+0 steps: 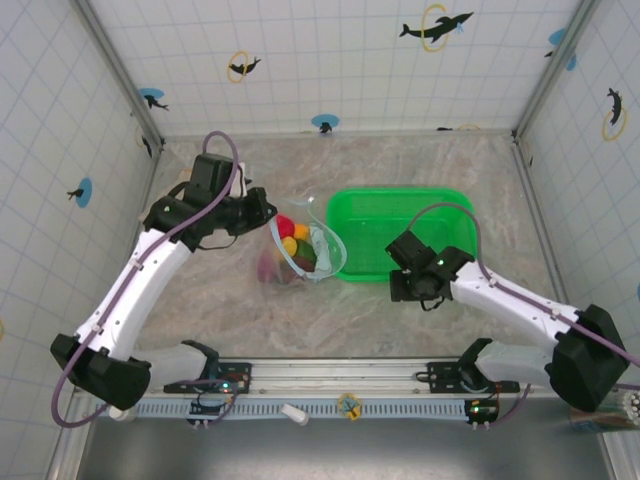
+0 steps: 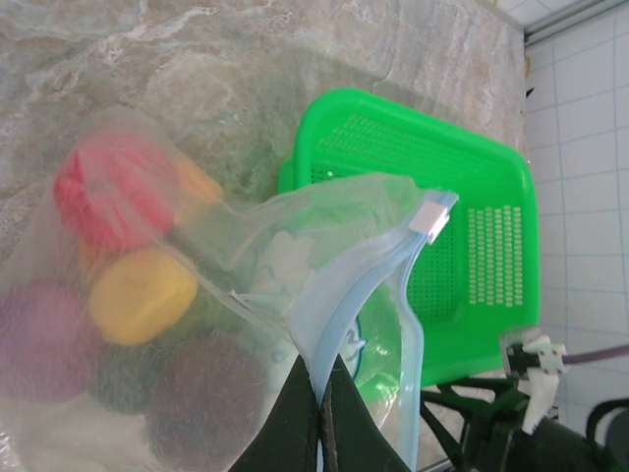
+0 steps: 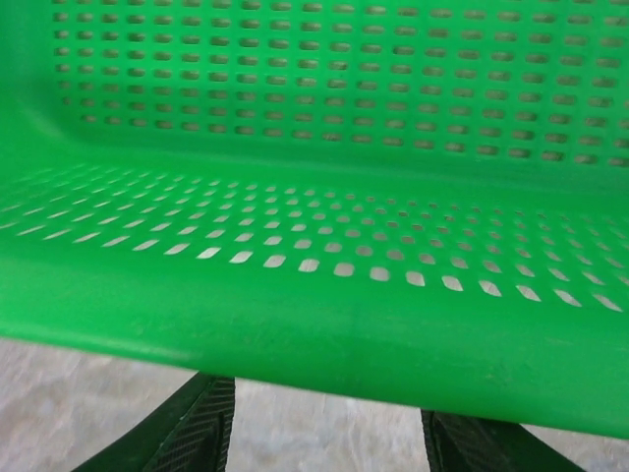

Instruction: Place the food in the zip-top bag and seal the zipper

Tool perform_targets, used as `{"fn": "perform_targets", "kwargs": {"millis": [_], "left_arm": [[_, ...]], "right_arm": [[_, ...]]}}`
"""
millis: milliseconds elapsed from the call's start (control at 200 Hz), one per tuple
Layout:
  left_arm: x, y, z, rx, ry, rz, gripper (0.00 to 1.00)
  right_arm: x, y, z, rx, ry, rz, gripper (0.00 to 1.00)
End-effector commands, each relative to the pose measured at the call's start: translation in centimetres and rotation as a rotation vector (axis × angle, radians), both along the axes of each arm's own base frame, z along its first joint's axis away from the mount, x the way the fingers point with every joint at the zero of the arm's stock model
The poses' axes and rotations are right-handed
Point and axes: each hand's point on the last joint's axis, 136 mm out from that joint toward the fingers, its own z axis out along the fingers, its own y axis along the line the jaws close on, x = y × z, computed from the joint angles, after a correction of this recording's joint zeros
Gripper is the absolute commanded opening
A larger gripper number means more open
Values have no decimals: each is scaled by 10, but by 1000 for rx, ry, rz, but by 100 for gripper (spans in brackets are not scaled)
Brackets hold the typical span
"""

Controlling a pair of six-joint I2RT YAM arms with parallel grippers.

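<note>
Step in hand: loading looks done, and sealing comes next by my read.
Food: the food [image 2: 142, 295] sits inside the zip-top bag [image 2: 256, 236]. Red, yellow, magenta and a dark piece show through the clear film.
Bag position: it lies on the table [image 1: 200, 290], between the two arms and just beside the left wall of the green basket [image 1: 405, 235]. Whether its mouth edge touches that wall, I cannot tell.
Zipper: the zipper [image 2: 364, 305] curves upward in two blue strips that stand apart, so the mouth gapes. A white tab [image 2: 432, 216] sits at the far end.
Left gripper: the left gripper [image 2: 319, 383] has its fingers pinched tight on the near end of the blue strip, lifting that corner.
Right gripper: the right gripper [image 3: 329, 447] hovers low at the basket's near wall. Its fingers are spread with nothing between them.
Next move calls for: the free right arm to come across to the bag's mouth, press the two strips together, and run along them while the left pinch keeps the edge taut.
Watch for: floppy film and bulging food near the mouth could keep the strips from meeting.
</note>
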Motion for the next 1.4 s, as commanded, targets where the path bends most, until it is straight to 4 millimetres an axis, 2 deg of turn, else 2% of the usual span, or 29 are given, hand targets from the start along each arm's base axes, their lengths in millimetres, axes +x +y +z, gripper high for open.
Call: {"fn": "perform_targets", "kwargs": {"millis": [0,110,225,275,350,420,500,631,746,906,1081,1131,1206,1276,1336,1396], "left_arm": [[-5,0,15,-29,-51,-25,0],[-11,-8,10,-69,-30,-73,0],[-16,-11,2,-91,-8,-83,0],[-17,-12,-1,-100,1,-86,0],[-19,-15,-9,-113,25,-99,0],[-20,-17,-16,-114,41,-107,0],[-22,-19,-19,-128,49,-116,0],[-23,-21,-22,-140,58,-124,0],[-23,-24,-22,-150,60,-140,0],[-21,-27,-23,-158,70,-146,0],[-22,-33,-14,-199,64,-169,0],[-23,-35,-12,-214,61,-175,0],[-25,-36,-11,-241,55,-174,0],[-29,-39,-9,-277,51,-182,2],[-29,-40,-3,-302,35,-188,6],[-27,-39,12,-308,-15,-185,12]], "right_arm": [[40,4,14,1,-119,-52,54],[71,12,22,36,-159,-72,56],[108,10,26,35,-173,-110,59],[121,18,32,74,-159,-100,61],[133,45,59,171,-194,-18,66],[129,77,88,306,-250,111,68],[118,102,114,432,-288,207,70],[73,150,148,716,-288,405,69],[52,169,152,740,-313,503,70],[49,178,141,700,-320,530,66],[80,173,123,481,-399,465,54],[91,174,125,444,-422,450,50],[101,179,126,414,-451,459,40],[109,183,130,394,-477,469,28],[116,186,142,391,-508,471,25],[119,191,161,413,-550,483,22]]}}
